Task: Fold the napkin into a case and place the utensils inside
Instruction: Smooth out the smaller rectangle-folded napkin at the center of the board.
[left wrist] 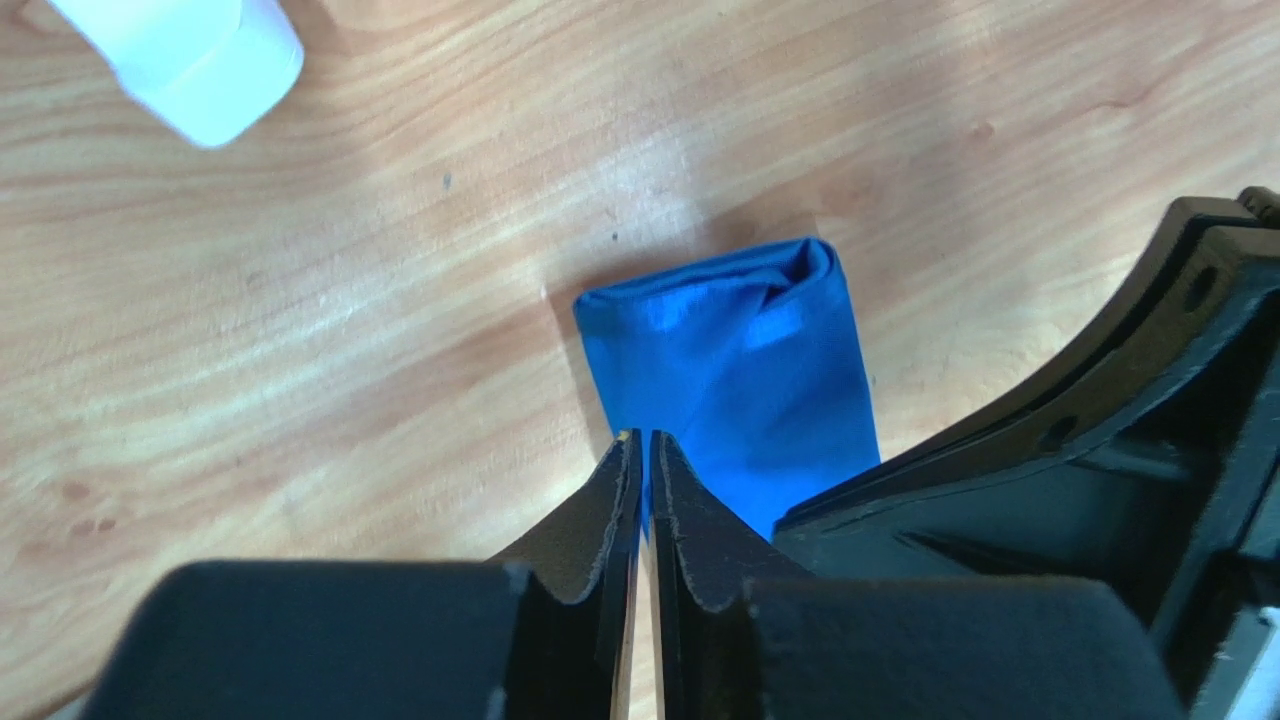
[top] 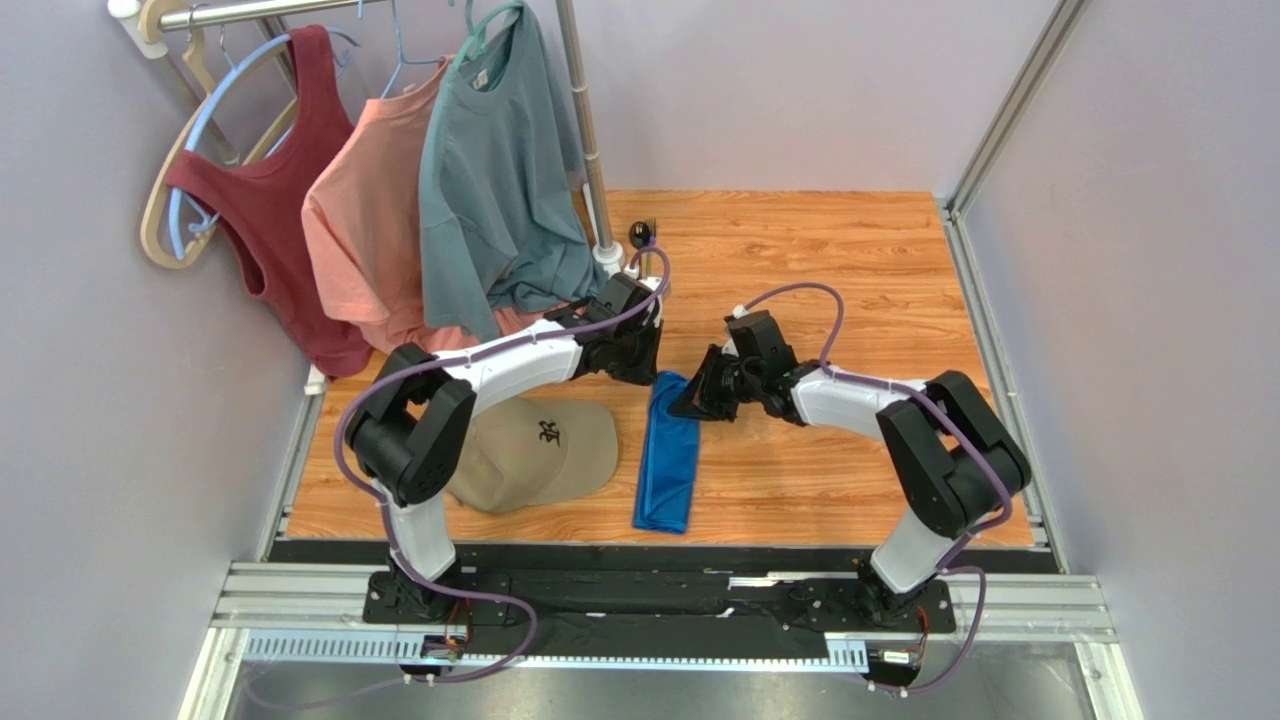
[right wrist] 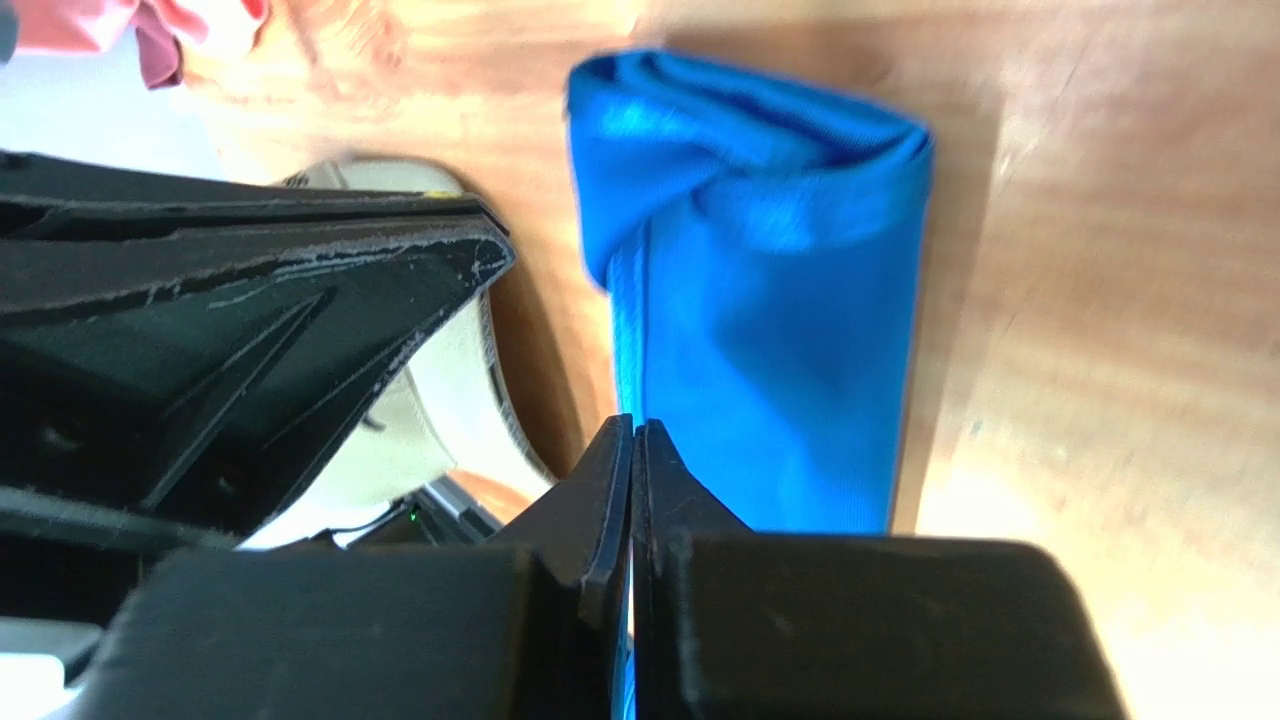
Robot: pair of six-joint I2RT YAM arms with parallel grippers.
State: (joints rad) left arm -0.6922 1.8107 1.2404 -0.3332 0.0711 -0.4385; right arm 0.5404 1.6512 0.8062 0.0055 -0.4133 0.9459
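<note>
Blue napkin [right wrist: 766, 345] pinched in closed right gripper [right wrist: 631, 431].

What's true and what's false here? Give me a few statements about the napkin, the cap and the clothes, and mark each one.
1. The napkin lies folded into a long, narrow strip. True.
2. The tan cap sits on top of the napkin. False: it lies beside it, apart, on the left arm's side.
3. The right hand is closed on an edge of the napkin. True.
4. The grey-teal T-shirt lies folded beside the cap. False: it hangs on the rack.
</note>
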